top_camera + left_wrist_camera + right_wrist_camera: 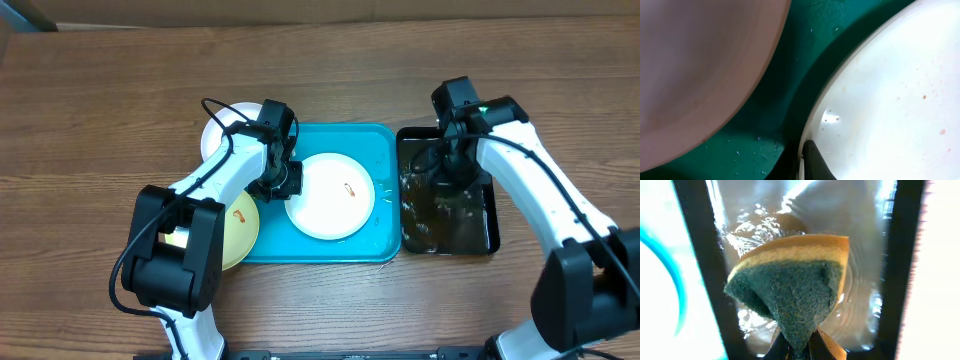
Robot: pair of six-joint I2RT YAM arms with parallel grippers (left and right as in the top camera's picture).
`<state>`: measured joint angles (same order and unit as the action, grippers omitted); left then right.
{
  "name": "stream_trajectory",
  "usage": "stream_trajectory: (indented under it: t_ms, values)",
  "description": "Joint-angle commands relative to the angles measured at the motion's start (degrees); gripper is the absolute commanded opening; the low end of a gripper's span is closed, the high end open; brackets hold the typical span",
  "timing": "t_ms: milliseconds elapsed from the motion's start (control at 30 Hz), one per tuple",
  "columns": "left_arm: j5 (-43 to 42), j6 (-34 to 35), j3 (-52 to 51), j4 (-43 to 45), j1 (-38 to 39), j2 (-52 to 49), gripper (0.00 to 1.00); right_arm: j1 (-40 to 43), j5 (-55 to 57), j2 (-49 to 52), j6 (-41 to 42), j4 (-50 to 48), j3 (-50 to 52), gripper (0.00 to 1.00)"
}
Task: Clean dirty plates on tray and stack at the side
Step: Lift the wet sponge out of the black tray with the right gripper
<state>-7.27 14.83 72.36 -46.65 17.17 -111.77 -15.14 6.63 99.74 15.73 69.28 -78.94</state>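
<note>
Our right gripper (799,347) pinches the sponge (792,290); the plate (330,195) lies to its left (left gripper (802,162) clamps its rim).

The left arm (215,185) and right arm (545,190) are wearing smooth white shells over their long links, with boxy black housings (172,250) showing at the joints. A thin black cable (222,112) is looping off the left arm, and another is running along the right arm's white link. A small green light (484,107) is glowing on the right arm's black wrist block. The left gripper (802,159) is showing dark, tapered fingertips
</note>
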Motion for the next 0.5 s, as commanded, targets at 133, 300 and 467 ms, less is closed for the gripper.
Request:
stream_trajectory:
  t_ms: [133, 300, 467]
  values:
    - [1.5, 0.0, -1.8, 0.2, 0.3, -1.7, 0.04, -4.0, 11.9, -1.3, 2.6, -1.9, -0.8, 0.04]
    - [1.5, 0.0, -1.8, 0.2, 0.3, -1.7, 0.04, -4.4, 14.0, -1.3, 4.6, -1.6, -0.8, 0.04]
    - [1.5, 0.0, -1.8, 0.2, 0.3, -1.7, 0.05, -4.4, 16.1, -1.3, 5.9, -1.2, -0.7, 0.04]
